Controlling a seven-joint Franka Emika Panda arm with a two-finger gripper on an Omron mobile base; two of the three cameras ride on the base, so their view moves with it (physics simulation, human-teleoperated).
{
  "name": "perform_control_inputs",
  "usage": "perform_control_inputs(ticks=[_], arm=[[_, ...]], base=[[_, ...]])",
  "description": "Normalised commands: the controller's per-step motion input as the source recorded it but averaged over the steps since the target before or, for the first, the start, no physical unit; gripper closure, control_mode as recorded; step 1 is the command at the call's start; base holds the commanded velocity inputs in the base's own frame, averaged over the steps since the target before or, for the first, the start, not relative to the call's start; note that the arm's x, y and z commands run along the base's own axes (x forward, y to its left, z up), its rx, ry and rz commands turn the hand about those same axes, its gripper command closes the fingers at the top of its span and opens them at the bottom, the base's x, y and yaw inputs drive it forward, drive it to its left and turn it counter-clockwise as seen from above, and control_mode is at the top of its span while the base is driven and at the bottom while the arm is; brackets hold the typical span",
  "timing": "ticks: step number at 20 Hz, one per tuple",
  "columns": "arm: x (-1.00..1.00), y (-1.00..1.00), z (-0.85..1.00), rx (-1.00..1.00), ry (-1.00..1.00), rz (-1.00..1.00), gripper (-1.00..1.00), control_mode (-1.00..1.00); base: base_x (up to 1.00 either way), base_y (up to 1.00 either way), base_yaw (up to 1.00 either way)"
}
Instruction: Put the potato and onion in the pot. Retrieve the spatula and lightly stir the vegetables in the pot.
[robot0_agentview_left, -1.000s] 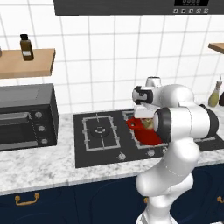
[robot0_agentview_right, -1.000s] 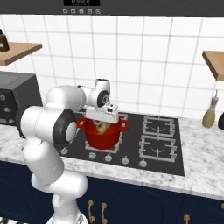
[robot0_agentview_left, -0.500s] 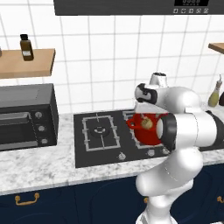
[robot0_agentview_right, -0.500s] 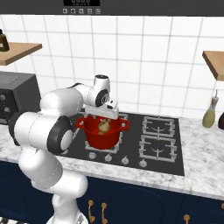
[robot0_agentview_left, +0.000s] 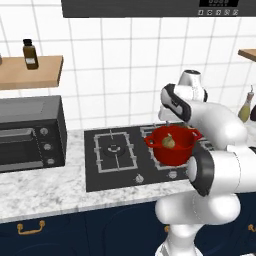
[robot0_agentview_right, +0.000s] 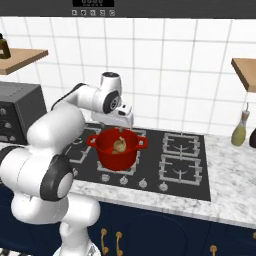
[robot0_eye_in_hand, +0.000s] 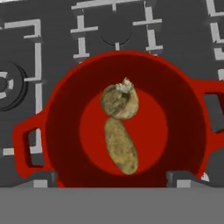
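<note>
Red pot (robot0_eye_in_hand: 65, 131) at frame centre on a dark stovetop (robot0_eye_in_hand: 26, 52), holding a potato (robot0_eye_in_hand: 121, 146) touching what looks like an onion (robot0_eye_in_hand: 120, 101). Gripper (robot0_eye_in_hand: 111, 183) above, fingers spread and empty.

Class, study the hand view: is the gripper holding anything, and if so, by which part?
Nothing is held. The gripper hangs open above the pot, with the potato and onion lying loose inside.
</note>
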Motion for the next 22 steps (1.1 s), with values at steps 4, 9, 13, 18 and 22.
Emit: perform_control_inputs(ticks=[4, 9, 13, 18, 22], arm=[[-0.68, 0.06, 0.16, 0.03, -0.10, 0.10, -1.00, -1.00], [-1.00, 0.69, 0.70, 0.00, -0.34, 0.14, -1.00, -1.00], [-0.97, 0.58, 0.71, 0.00, -0.33, 0.12, -1.00, -1.00], [-0.78, 0.05, 0.52, 0.00, -0.11, 0.00, -1.00, -1.00], [-0.31, 0.00, 0.36, -0.01, 0.00, -0.06, -1.00, -1.00]], base=[[0.00, 0.00, 0.00], [0.00, 0.00, 0.00], [0.00, 0.00, 0.00], [0.00, 0.00, 0.00], [0.00, 0.00, 0.00]])
